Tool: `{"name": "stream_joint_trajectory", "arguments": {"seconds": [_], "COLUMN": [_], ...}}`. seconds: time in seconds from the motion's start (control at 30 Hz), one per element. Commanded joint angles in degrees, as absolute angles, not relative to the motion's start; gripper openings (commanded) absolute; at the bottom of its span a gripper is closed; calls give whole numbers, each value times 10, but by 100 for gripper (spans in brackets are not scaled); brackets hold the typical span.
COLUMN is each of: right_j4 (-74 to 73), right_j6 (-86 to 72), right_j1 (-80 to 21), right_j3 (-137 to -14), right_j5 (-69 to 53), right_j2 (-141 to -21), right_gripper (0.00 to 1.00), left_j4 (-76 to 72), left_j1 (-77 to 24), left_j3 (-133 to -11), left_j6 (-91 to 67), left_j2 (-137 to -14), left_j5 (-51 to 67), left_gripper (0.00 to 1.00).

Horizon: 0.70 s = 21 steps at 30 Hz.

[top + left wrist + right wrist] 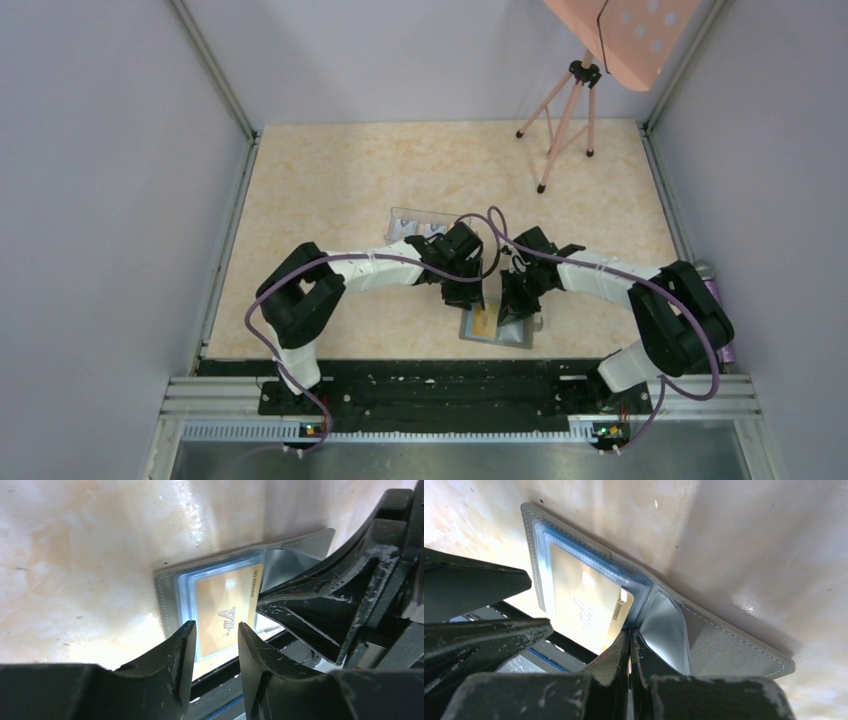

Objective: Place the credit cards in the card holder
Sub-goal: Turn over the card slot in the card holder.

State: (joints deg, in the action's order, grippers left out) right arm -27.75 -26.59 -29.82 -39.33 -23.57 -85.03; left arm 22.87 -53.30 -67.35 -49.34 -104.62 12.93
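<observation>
Closest to your right wrist lens, the right gripper is clenched on the edge of a gold credit card, at lower centre of frame. That card lies against the light blue inside of the open card holder. Your left gripper stands released, one finger on either side of the card's near end; contact cannot be judged. From above, the holder sits at lower centre of the table, with a clear box beyond the arms and a tripod at upper right.
</observation>
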Motion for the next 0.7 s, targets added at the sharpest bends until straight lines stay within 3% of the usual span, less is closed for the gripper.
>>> {"name": "stream_joint_trajectory", "arguments": {"seconds": [0.0, 0.37, 0.67], "right_j4": [-254, -250, -249], "right_j6": [-262, -262, -261], "right_j1": [-300, -300, -300], "right_j3": [-395, -396, -400], "right_j5": [-222, -230, -235], "right_j2": [-863, -869, -874], "right_gripper": [0, 0, 0], "left_j4": [257, 224, 278], "left_j1": [-534, -535, -536], "left_j3": [-673, -681, -696], "left_j6": [-487, -484, -479], "left_j2": [-1025, -1062, -1059], "left_j5": [95, 148, 96], "left_gripper": [42, 38, 42]}}
